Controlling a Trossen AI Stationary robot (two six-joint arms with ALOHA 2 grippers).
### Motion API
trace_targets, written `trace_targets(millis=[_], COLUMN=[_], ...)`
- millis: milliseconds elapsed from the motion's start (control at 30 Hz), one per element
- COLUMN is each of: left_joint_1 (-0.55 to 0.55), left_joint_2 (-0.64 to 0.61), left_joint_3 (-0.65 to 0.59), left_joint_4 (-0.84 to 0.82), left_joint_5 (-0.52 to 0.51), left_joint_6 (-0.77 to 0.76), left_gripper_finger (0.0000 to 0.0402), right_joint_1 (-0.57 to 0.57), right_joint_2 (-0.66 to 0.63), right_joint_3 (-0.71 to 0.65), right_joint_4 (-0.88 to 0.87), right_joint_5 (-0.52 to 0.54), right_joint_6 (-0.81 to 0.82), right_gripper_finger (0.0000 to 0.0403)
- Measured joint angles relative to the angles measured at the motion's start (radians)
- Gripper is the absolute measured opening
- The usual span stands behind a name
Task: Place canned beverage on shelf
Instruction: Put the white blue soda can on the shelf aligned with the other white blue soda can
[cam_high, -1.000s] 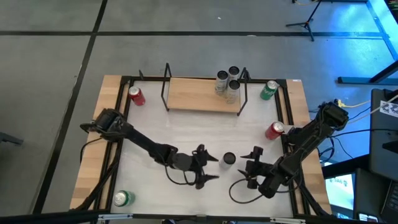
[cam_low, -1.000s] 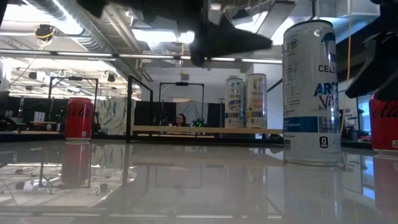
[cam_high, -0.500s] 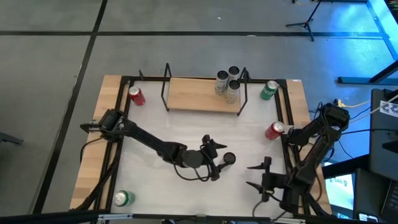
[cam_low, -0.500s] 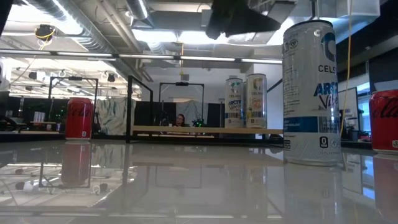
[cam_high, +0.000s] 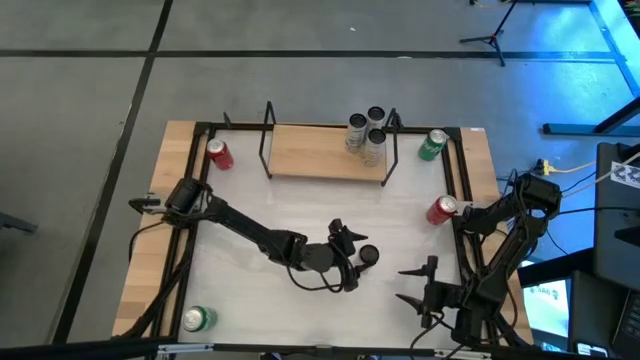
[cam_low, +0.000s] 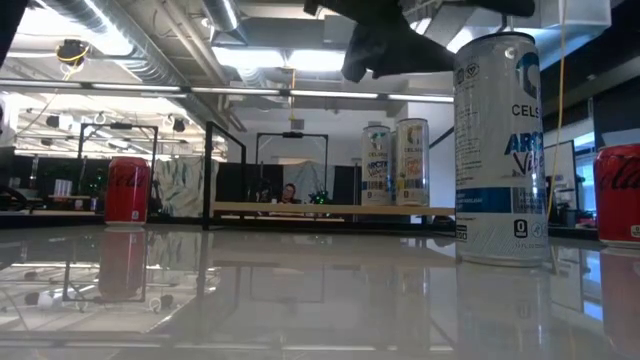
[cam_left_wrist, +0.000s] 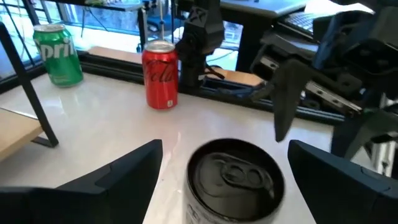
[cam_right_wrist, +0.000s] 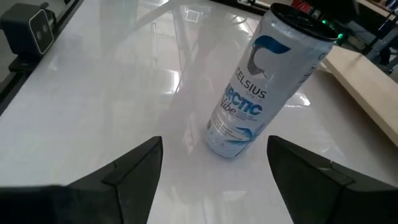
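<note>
A tall white Celsius can (cam_high: 368, 255) stands upright on its base on the white tabletop; it also shows in the low view (cam_low: 502, 150), the left wrist view (cam_left_wrist: 235, 180) and the right wrist view (cam_right_wrist: 261, 81). My left gripper (cam_high: 347, 258) is open just left of the can, its fingers on either side of the can's top without touching. My right gripper (cam_high: 418, 285) is open and empty near the table's near right corner. The light-wood shelf (cam_high: 322, 152) in its black rod frame stands at the far side, with three cans (cam_high: 367, 132) on its right end.
A red cola can (cam_high: 219, 154) stands at the far left, a green can (cam_high: 432, 145) at the far right, another red can (cam_high: 441, 209) at the right edge and a green can (cam_high: 198, 319) at the near left corner. A black rod frame borders the table.
My left gripper has gone toward the table's right edge, up to the Celsius can, and now stands with its fingers around the can's top. My right gripper has drawn back toward the near right corner, away from the can. The can has kept still.
</note>
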Motion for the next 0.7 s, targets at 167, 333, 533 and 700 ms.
trace_targets(millis=[167,333,533,700], left_joint_1=[0.001,0.003,0.006,0.02], left_joint_2=[0.001,0.005,0.048,0.073], left_joint_3=[0.0,0.0,0.001,0.001], left_joint_4=[0.021,0.015,0.035,0.035], left_joint_5=[-0.001,0.037,0.049,0.049], left_joint_6=[-0.001,0.0,0.0,-0.001], left_gripper_finger=[0.0339,0.0339,0.0339,0.0339], right_joint_1=[0.0,0.0,0.0,0.0], right_joint_2=[0.0,0.0,0.001,0.001], right_joint_3=[0.0,0.0,0.0,0.0], right_joint_4=[0.0,0.0,0.0,0.0], right_joint_5=[0.008,0.008,0.011,0.015], right_joint_6=[0.0,-0.003,-0.007,-0.007], right_gripper_finger=[0.0286,0.0286,0.0286,0.0286])
